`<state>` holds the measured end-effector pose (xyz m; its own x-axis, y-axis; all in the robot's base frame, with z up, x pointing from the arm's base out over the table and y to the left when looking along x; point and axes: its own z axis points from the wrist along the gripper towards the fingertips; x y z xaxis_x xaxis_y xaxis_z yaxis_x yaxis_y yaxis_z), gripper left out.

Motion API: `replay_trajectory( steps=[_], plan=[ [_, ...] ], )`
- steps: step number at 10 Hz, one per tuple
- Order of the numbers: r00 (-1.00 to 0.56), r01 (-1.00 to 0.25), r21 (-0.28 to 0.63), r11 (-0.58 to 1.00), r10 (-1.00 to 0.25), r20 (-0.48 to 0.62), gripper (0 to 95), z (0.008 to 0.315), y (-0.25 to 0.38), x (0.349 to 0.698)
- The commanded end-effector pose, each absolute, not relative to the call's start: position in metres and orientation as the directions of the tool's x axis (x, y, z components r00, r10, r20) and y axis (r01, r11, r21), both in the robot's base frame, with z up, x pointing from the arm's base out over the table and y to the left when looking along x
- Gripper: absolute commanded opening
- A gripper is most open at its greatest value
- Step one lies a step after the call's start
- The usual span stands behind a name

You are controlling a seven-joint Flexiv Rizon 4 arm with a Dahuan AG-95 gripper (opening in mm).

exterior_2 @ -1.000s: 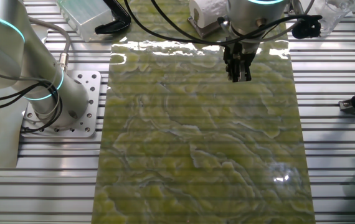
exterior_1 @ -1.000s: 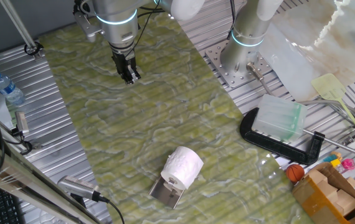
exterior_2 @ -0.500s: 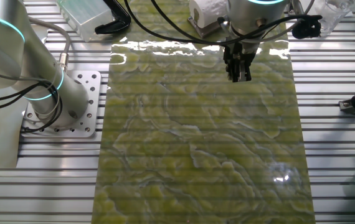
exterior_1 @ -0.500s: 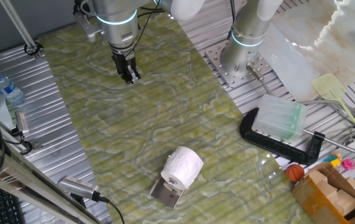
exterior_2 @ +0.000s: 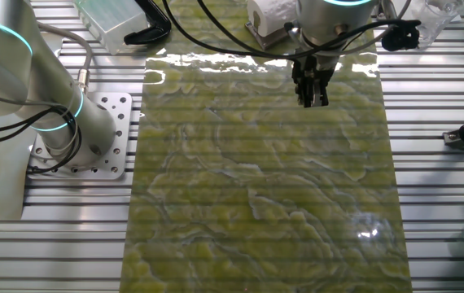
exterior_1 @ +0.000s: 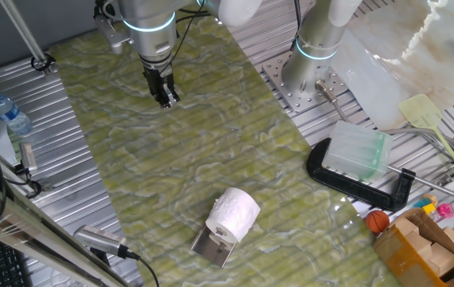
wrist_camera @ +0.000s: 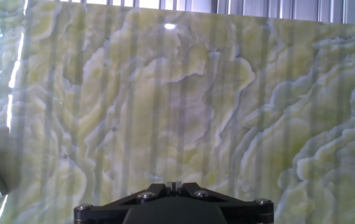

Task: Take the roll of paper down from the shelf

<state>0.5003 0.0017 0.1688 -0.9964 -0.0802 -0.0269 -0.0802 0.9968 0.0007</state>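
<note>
The white roll of paper [exterior_1: 233, 213] sits on the shiny metal shelf [exterior_1: 213, 249] near the front of the green marbled mat. In the other fixed view the roll of paper [exterior_2: 271, 14] and the shelf [exterior_2: 258, 34] are at the top edge, partly hidden by the arm. My gripper [exterior_1: 164, 97] hangs over the far part of the mat, well away from the roll, with its fingers together and nothing between them. It also shows in the other fixed view [exterior_2: 312, 97]. The hand view shows the mat and my shut gripper [wrist_camera: 174, 184].
A second robot base [exterior_1: 311, 60] stands at the mat's right side. A translucent plastic box [exterior_1: 358, 151] rests on a black clamp [exterior_1: 398, 190]. A water bottle [exterior_1: 8, 112] lies at the left. A silver tool [exterior_1: 99, 239] lies near the shelf. Clutter fills the right corner.
</note>
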Motion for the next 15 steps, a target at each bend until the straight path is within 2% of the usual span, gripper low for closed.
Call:
replay_trajectory(
  steps=[1, 15],
  plan=[
    [-0.997, -0.077, 0.000, 0.997, -0.077, -0.027, 0.0, 0.1688, 0.0016, 0.5004],
    [-0.995, -0.104, 0.000, 0.995, -0.104, 0.001, 0.0, 0.1681, 0.0015, 0.5006]
  ],
)
